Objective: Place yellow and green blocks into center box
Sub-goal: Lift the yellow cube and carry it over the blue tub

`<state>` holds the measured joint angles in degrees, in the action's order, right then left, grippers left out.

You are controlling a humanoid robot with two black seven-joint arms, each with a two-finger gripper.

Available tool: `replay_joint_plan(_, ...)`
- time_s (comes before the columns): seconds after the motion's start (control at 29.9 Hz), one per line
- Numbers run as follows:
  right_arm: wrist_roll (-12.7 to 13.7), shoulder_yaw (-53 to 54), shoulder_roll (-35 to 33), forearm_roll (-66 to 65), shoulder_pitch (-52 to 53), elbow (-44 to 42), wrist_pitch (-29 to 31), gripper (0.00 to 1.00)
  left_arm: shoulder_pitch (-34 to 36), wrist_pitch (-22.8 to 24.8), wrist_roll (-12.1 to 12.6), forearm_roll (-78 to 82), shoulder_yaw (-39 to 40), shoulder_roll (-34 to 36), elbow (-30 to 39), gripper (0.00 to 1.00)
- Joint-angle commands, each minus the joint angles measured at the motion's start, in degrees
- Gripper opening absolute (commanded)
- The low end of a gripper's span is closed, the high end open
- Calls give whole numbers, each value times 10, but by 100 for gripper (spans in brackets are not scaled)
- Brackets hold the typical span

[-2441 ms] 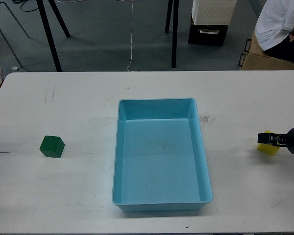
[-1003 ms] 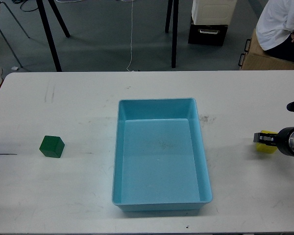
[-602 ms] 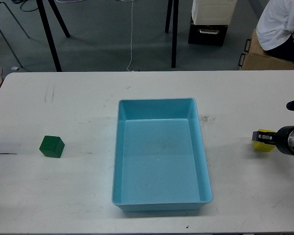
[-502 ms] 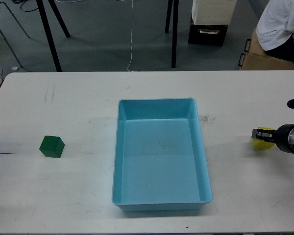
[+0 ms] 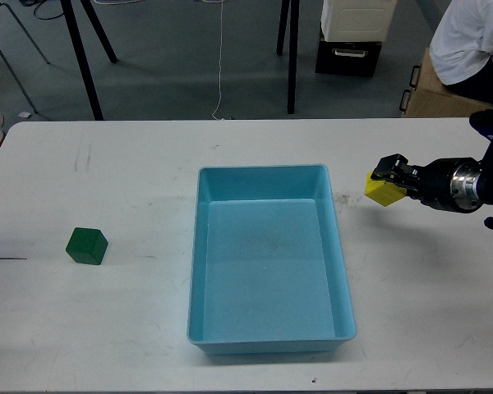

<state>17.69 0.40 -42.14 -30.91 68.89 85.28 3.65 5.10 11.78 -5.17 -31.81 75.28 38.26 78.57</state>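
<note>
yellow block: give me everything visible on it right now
The yellow block is a small bright yellow cube, matte-looking, tilted so one corner points down. The right gripper is shut on it from the right side, partly covering its upper right. It looks lifted off the white table, just right of the light blue tray, near its far right corner, not yet over it.

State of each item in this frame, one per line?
yellow block: held by the right gripper, lifted, right of the tray
green block: resting on the table, untouched
blue tray: empty
left gripper: not in view
</note>
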Motion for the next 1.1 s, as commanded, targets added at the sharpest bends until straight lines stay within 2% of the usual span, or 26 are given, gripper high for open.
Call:
replay_joint_plan(0.0,-9,-6,42,29,20,-4,0,43,0,0,0,0,0,4,0,100)
replay_joint_plan(0.37,-6,-60,130,38,41,-34,0,44,-1,0,0,0,1,13,0,100)
replay_joint_plan(0.6,-6,-74,180,38,34,-86,0,44,-1,0,0,0,1,13,1,100)
replay_joint_plan(0.74,-5,-73,197,38,34,-95,0,56,-1,0,0,0,1,15,1,100)
replay_joint_plan(0.84,-5,-71,202,39,34,-107,0,84,-1,1,0,0,2,16,0,100)
replay_joint_plan(0.97,-6,-68,202,40,34,-108,-1,94,-1,1,0,0,1,16,0,100)
replay_joint_plan(1.07,-5,-71,202,39,33,-112,0,96,-1,1,0,0,1,16,0,100)
